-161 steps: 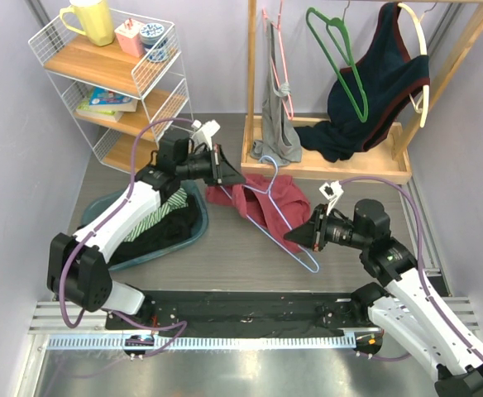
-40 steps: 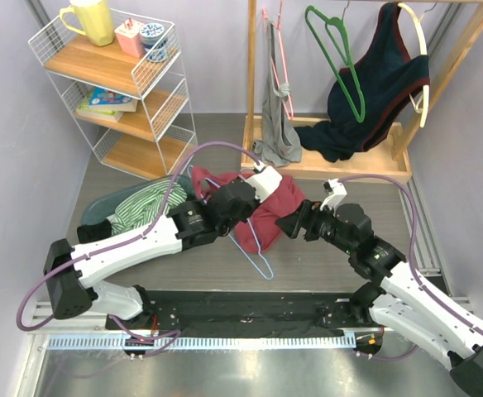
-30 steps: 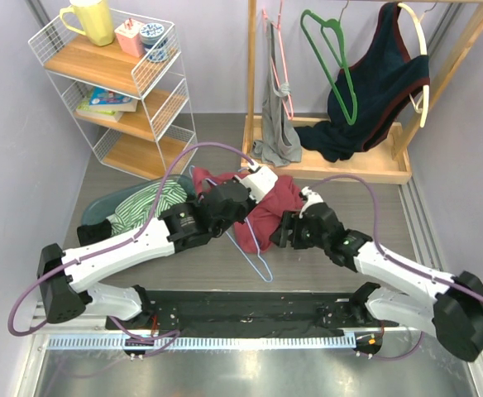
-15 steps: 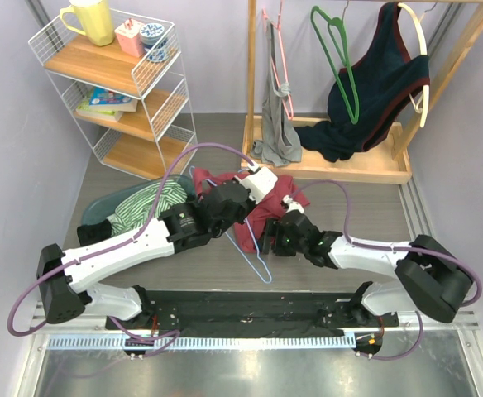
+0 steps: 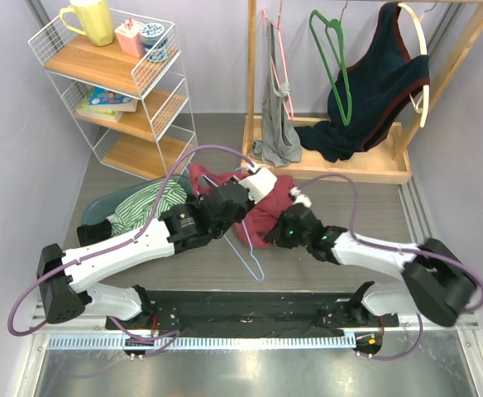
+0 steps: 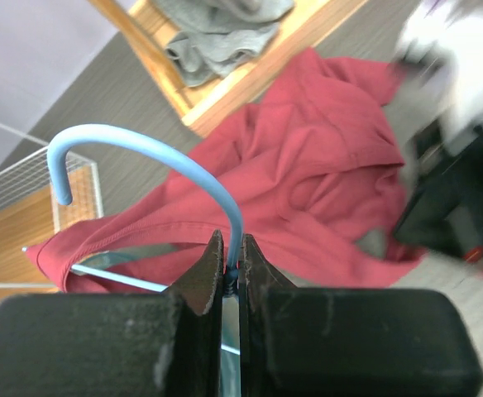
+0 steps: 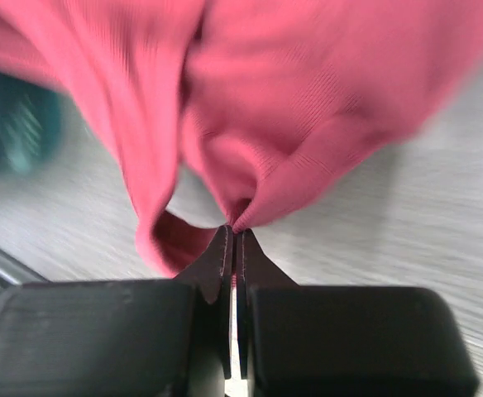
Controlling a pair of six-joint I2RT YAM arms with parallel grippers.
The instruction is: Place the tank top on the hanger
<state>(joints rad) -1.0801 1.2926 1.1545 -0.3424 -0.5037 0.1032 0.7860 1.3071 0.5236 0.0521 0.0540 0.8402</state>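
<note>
The maroon tank top [image 5: 268,201] lies crumpled on the floor in front of the wooden rack. It also shows in the left wrist view [image 6: 308,178] and in the right wrist view [image 7: 308,83]. My left gripper [image 5: 235,198] is shut on the neck of the light-blue hanger [image 5: 252,258]. The hanger's hook [image 6: 142,142] curves out over the tank top beyond my left gripper [image 6: 233,248]. My right gripper [image 5: 281,230] is at the tank top's near edge. In the right wrist view my right gripper [image 7: 235,233] is shut on a pinched fold of the tank top.
A teal bin [image 5: 109,205] with striped clothes sits to the left. A wire shelf [image 5: 155,116] stands at the back left. The wooden rack [image 5: 341,172] behind holds a grey garment [image 5: 276,132], a navy garment [image 5: 374,91], a green hanger [image 5: 331,58] and a pink hanger [image 5: 284,74].
My right arm reached in low from the right to the tank top's near edge and closed on a fold. My left gripper closed anew on the hanger and turned a lot.
</note>
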